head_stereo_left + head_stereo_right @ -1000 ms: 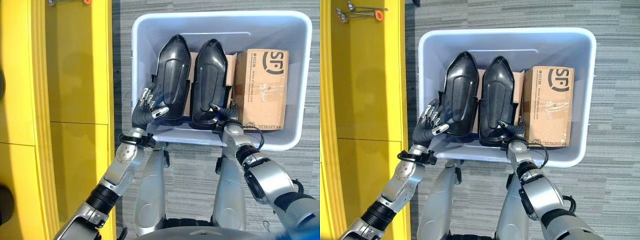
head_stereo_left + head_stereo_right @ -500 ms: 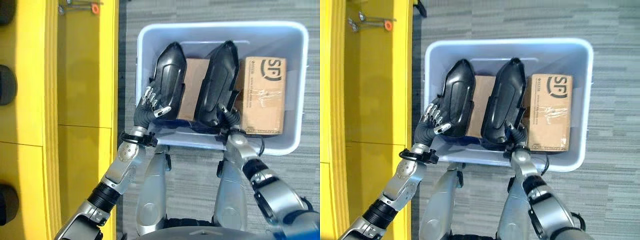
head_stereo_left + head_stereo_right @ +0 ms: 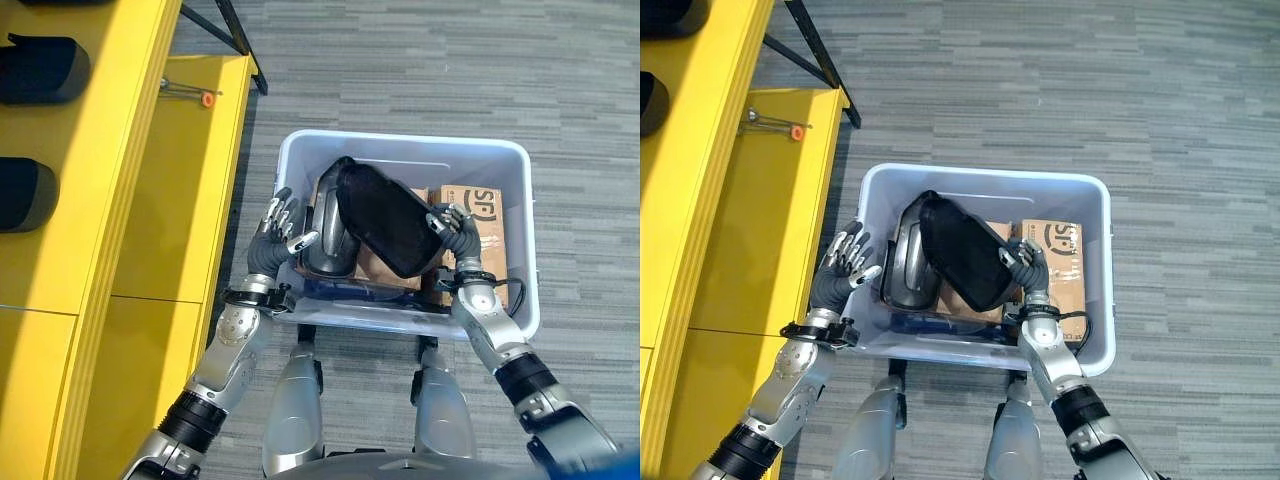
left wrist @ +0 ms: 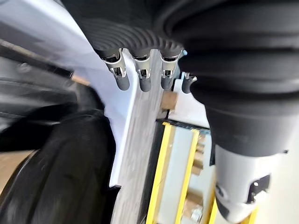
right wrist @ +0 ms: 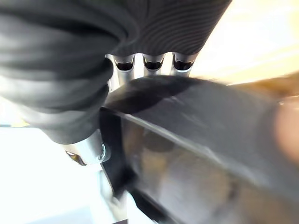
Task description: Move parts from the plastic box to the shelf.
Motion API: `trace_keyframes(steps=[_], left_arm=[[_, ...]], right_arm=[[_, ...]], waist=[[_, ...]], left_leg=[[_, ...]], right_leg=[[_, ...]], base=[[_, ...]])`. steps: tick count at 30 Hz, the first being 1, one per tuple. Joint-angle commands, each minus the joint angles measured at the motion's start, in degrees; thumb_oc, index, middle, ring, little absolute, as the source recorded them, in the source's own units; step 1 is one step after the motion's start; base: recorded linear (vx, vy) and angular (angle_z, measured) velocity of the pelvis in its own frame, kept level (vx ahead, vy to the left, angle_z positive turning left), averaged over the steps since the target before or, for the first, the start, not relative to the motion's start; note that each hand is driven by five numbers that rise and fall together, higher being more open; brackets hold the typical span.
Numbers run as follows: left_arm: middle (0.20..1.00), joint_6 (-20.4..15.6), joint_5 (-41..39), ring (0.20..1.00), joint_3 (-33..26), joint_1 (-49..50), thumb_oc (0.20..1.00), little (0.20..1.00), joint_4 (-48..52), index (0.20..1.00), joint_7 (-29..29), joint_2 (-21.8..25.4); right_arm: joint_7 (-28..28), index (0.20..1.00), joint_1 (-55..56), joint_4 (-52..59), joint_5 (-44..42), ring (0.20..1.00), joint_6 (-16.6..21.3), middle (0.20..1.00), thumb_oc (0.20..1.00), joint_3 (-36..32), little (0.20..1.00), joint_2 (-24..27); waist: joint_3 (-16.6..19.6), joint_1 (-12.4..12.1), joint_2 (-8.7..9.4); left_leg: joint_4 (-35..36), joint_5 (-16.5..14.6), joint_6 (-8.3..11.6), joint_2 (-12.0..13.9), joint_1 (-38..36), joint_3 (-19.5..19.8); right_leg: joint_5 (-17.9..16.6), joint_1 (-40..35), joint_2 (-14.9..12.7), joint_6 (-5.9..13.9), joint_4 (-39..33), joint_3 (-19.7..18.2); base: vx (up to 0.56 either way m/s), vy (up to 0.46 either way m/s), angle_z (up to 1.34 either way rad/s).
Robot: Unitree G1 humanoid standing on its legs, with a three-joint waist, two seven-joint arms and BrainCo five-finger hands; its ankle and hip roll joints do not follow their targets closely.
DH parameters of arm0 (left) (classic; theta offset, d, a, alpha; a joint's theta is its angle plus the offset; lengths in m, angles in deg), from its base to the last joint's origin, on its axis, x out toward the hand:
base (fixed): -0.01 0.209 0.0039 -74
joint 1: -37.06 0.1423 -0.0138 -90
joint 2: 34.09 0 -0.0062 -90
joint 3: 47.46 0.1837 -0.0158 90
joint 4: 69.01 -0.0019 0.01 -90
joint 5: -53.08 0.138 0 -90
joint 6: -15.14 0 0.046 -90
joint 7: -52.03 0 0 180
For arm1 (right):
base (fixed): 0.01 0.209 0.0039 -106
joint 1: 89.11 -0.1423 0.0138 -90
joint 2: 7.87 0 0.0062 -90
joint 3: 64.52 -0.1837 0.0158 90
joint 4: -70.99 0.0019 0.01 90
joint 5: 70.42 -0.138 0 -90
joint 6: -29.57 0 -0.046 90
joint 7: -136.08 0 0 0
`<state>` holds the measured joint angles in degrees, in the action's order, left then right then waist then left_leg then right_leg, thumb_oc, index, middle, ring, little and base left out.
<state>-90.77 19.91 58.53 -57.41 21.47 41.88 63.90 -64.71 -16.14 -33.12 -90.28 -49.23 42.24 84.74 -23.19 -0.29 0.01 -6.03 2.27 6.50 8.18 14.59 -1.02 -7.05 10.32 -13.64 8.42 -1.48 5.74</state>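
The pale plastic box (image 3: 420, 165) stands on the floor in front of me. My right hand (image 3: 452, 232) is shut on a black moulded part (image 3: 385, 215), which hangs tilted above the box and leans left; in the right wrist view my fingers (image 5: 152, 63) curl behind its edge (image 5: 201, 121). A second black part (image 3: 322, 240) stands inside at the box's left. My left hand (image 3: 275, 232) is open by the left rim, fingers spread, just apart from that part. Its straight fingers (image 4: 142, 74) show in the left wrist view.
The yellow shelf (image 3: 120, 200) runs along the left, with two black parts (image 3: 40, 65) (image 3: 25, 195) on its upper level. A small orange-tipped tool (image 3: 190, 93) lies on its lower board. Cardboard boxes (image 3: 487, 215) fill the plastic box's right side. Grey carpet surrounds the box.
The camera has shifted, showing more floor. My right hand has raised its black part and swung it left over the other one. My left hand has come off the left part.
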Motion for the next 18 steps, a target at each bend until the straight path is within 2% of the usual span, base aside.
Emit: trace_keyframes(steps=[1, 2, 4, 8, 12, 14, 18], left_arm=[[1.0, -1.6, 0.1, 1.0, -0.9, 0.1, 1.0, 1.0, 2.2, 1.0, 2.0, 1.3], [1.0, -1.6, 0.1, 1.0, -0.9, 0.1, 1.0, 1.0, 2.2, 1.0, 2.0, 1.3], [1.0, -1.1, 0.1, 1.0, -3.2, 2.4, 1.0, 1.0, 2.0, 1.0, 3.3, 1.6], [1.0, -0.3, 0.4, 1.0, -4.9, 5.1, 1.0, 1.0, 1.9, 1.0, 4.8, 1.5], [1.0, 0.8, 1.0, 1.0, -7.1, 8.3, 1.0, 1.0, 1.5, 1.0, 6.6, 0.7], [1.0, 0.8, 1.0, 1.0, -7.1, 8.4, 1.0, 1.0, 1.5, 1.0, 6.6, 0.7], [1.0, 1.5, 1.8, 1.0, -8.3, 10.9, 1.0, 1.0, 1.1, 1.0, 7.3, -0.3]], right_arm=[[2.8, 0.2, 0.1, 3.1, 1.8, 0.2, 5.0, 0.2, 0.2, -2.4, 0.2, 0.7], [2.8, 0.2, 0.1, 3.1, 1.8, 0.2, 5.0, 0.2, 0.2, -2.4, 0.2, 0.7], [5.2, 0.2, 2.9, 7.6, 0.8, 0.2, 5.4, 0.2, 0.2, -3.6, 0.2, 1.4], [8.0, 0.2, 5.8, 11.0, -2.0, 0.2, 5.5, 0.2, 0.2, -4.4, 0.2, 1.7], [11.0, 0.2, 9.2, 13.5, -4.6, 0.2, 5.0, 0.2, 0.2, -4.9, 0.2, 1.5], [11.0, 0.2, 9.3, 13.5, -4.6, 0.2, 5.0, 0.2, 0.2, -4.9, 0.2, 1.5], [11.9, 0.2, 10.5, 14.4, -5.7, 0.2, 4.5, 0.2, 0.2, -4.9, 0.2, 0.9]], waist=[[4.0, -0.1, 0.23], [4.0, -0.1, 0.23], [7.0, 0.2, 0.96], [10.4, 0.5, 1.27], [15.4, 0.8, 1.5], [15.4, 0.8, 1.49], [18.0, 0.5, 1.77]], left_leg=[[-0.6, -0.6, 0.11, 3.3, -1.5, -0.3], [-0.6, -0.6, 0.11, 3.3, -1.5, -0.3], [0.7, -0.7, 0.27, 3.8, -4.4, -0.8], [2.8, -0.2, 0.6, 4.5, -7.4, -1.5], [5.7, 0.4, 1.01, 5.4, -11.6, -2.3], [5.8, 0.4, 1.02, 5.4, -11.7, -2.3], [6.7, 0.1, 1.11, 6.1, -14.9, -2.9]], right_leg=[[3.2, 2.0, -2.6, 1.86, 7.9, -1.6], [3.2, 2.0, -2.6, 1.86, 7.9, -1.6], [3.5, -0.7, -2.1, 1.96, 6.7, -1.3], [3.6, -3.3, -1.7, 2.06, 5.2, -1.0], [3.7, -7.0, -1.2, 2.23, 3.0, -0.4], [3.7, -7.1, -1.1, 2.23, 2.9, -0.4], [4.7, -9.7, -0.6, 2.17, 2.9, -0.3]], base=[[0.05, -0.016, -0.01], [0.08, -0.038, -0.05], [0.11, -0.034, -0.02], [0.09, -0.015, -0.09], [0.1, -0.02, -0.06], [0.04, -0.007, 0.0], [0.08, -0.02, 0.03]])
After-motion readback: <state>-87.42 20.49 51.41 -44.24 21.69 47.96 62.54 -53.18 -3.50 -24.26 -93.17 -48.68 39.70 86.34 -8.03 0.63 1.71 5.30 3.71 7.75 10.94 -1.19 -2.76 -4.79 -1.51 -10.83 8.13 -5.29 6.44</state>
